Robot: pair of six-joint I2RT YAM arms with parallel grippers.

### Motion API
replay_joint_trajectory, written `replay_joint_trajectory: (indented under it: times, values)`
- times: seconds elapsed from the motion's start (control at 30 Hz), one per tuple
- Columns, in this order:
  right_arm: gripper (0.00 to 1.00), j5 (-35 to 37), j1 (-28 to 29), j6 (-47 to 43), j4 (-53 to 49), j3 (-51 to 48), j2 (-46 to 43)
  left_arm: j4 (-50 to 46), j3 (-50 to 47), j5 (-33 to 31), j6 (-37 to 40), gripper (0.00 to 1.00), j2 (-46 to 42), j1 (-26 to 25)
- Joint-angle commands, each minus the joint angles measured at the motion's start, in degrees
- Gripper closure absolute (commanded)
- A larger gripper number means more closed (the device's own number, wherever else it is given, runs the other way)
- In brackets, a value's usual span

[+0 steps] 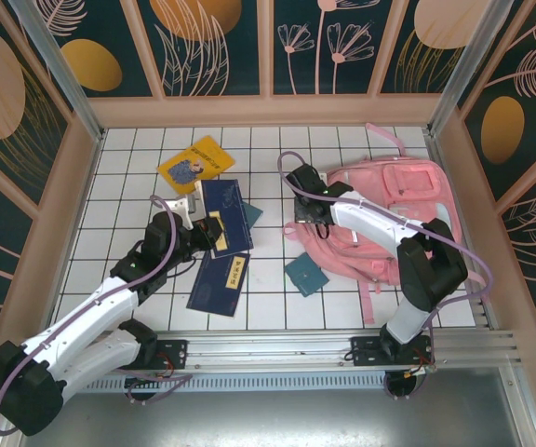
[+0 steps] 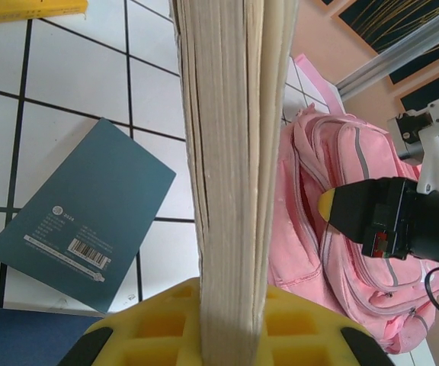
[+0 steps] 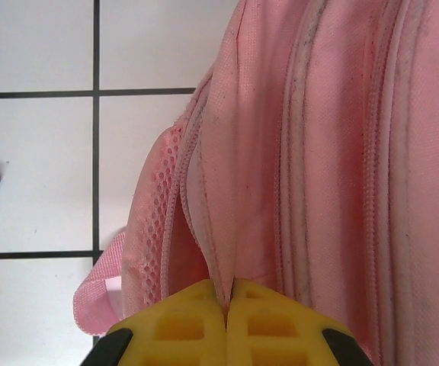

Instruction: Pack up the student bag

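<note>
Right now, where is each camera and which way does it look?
Top: above and behind, looking down at the white tiled table; left arm and right arm show.
Left wrist: on the left arm, looking past the yellow left fingers clamping a thick cream-paged book.
Right wrist: on the right arm, facing the matte pink backpack pinched by the yellow right fingers.
Shared: all three see the backpack.

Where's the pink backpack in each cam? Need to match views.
Top external: the student bag lies right of centre on the tiles.
Left wrist: the student bag is in the right half, beyond the held book.
Right wrist: the student bag covers the right two-thirds, a fold pinched in the right gripper.
Shared landmark: the white table with black grid lines.
</note>
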Motion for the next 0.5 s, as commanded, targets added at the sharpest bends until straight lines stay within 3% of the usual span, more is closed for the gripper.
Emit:
replay_joint_trajectory:
  times: [0.0,0.1,0.23,0.33,0.47]
  values:
    - [1.00,1.65,0.22,-0.79,-3.18,2.81,-2.91,4.92,0.42,2.77,1.19,1.00,-0.02,0.19]
    - [1.00,-2.31,-1.20,-1.57,-5.28,6.43,-7.10,7.22,1.41,6.65,1.52,1.00,1.24,0.26]
    - [1.00,-13.64,-5.95,-2.76,-8.18,11.07,-13.17,11.50,4.59,14.54,0.53,1.00,6.68,0.19]
    - [1.00,-25.42,-12.54,-3.81,-7.73,11.11,-18.66,20.33,5.38,21.28,-4.08,1.00,11.71,-0.18]
    - [1.00,-36.19,-19.05,-4.81,-6.63,9.26,-23.75,31.22,8.46,25.67,-9.75,1.00,19.62,-2.48]
